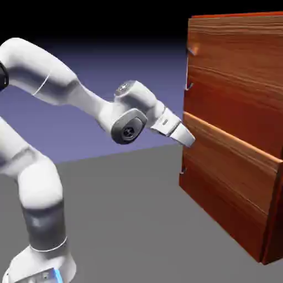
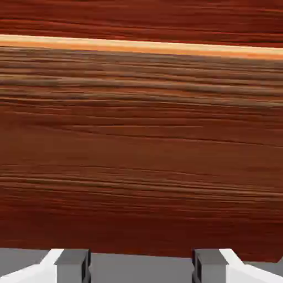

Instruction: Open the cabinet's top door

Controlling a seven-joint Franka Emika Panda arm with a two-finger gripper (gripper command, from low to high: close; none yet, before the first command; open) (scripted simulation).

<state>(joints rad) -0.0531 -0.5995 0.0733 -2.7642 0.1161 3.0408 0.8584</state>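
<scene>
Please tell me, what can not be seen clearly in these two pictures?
- The top door: its handle is too small in the exterior view, and the hand view shows no handle.
- The cabinet: cut by the right edge, exterior view.
- The hand: its open fingertips cut by the bottom edge, hand view.

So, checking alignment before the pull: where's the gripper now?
In the exterior view the gripper hangs mid-frame, just left of the cabinet, level with the seam between its two panels.
</scene>
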